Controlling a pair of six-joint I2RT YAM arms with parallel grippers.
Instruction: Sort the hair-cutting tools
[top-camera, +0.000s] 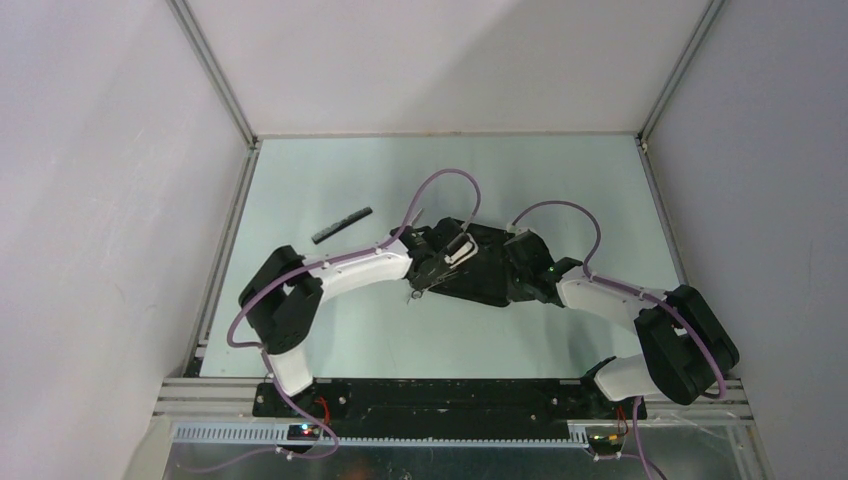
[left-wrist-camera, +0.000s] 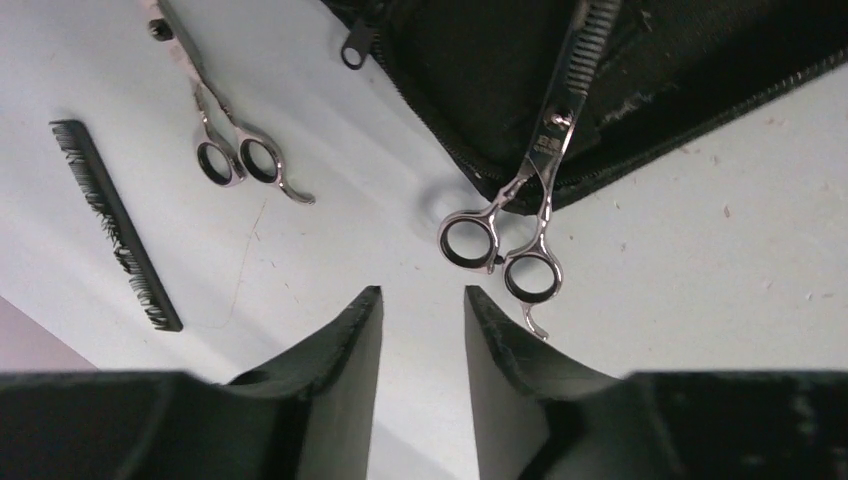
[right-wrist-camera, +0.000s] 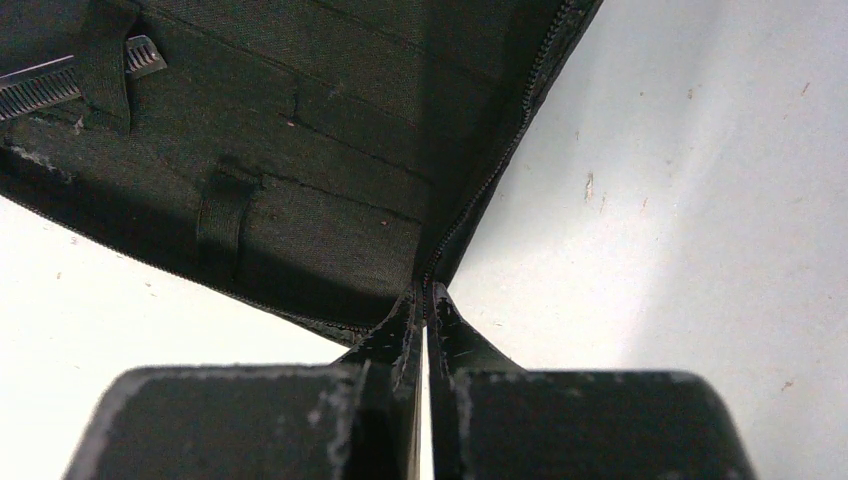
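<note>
The right gripper (right-wrist-camera: 425, 322) pinches the zip corner of the black pouch (right-wrist-camera: 300, 130), while the left gripper (left-wrist-camera: 422, 330) hangs parted and empty near the toothed scissors (left-wrist-camera: 537, 160), whose blades lie on the pouch, with the plain scissors (left-wrist-camera: 228, 135) and the comb (left-wrist-camera: 115, 225) farther off it.

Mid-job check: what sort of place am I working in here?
Most likely a lab robot test cell, not a salon: plain white wall panels in aluminium framing enclose a pale table, with scissors, a comb and a black pouch laid on it.
</note>
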